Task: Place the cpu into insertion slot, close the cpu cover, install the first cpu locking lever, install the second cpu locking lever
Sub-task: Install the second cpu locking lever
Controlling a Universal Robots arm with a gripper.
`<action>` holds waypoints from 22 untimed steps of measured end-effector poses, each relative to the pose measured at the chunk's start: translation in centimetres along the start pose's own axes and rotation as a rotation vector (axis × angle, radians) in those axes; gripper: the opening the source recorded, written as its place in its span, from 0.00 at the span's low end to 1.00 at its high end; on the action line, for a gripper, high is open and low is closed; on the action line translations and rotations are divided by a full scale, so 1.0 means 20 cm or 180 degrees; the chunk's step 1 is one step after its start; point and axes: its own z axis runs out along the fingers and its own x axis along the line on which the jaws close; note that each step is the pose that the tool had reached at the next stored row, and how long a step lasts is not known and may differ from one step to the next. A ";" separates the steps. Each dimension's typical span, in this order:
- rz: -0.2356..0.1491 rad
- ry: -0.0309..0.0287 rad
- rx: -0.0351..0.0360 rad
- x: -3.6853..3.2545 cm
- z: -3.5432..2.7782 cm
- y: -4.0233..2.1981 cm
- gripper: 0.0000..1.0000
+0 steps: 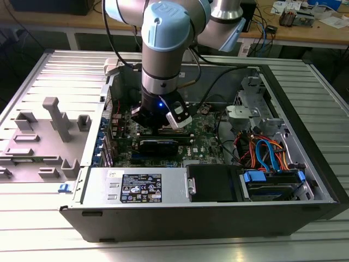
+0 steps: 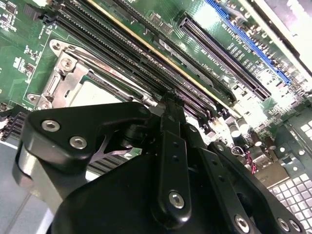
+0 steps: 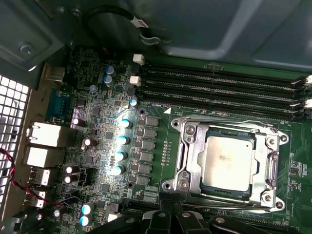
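closest, my one pincer (image 2: 168,100) shows its black fingers (image 2: 171,161) drawn together with nothing between them, poised over the green motherboard (image 3: 102,122) inside the open computer case (image 1: 305,180). just beyond the fingertips lies one cpu (image 3: 228,161), a flat square chip with a dull silver-grey top, seated in the single insertion slot (image 3: 187,161). one cpu cover (image 3: 229,127), a thin silvery frame, lies flat around it. farther off run four dark memory slots (image 3: 219,85).
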 end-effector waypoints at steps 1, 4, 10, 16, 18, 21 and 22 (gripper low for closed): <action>-0.0001 -0.0001 -0.0008 0.000 0.000 0.000 0.11; -0.0002 -0.0005 -0.0033 0.000 0.003 0.000 0.11; -0.0005 -0.0012 -0.0075 0.002 0.010 0.000 0.11; -0.0005 -0.0011 -0.0076 0.015 0.016 0.001 0.11; -0.0005 -0.0011 -0.0077 0.015 0.018 0.001 0.11; -0.0005 -0.0011 -0.0076 0.015 0.021 0.003 0.11; -0.0005 -0.0011 -0.0074 0.015 0.022 0.006 0.11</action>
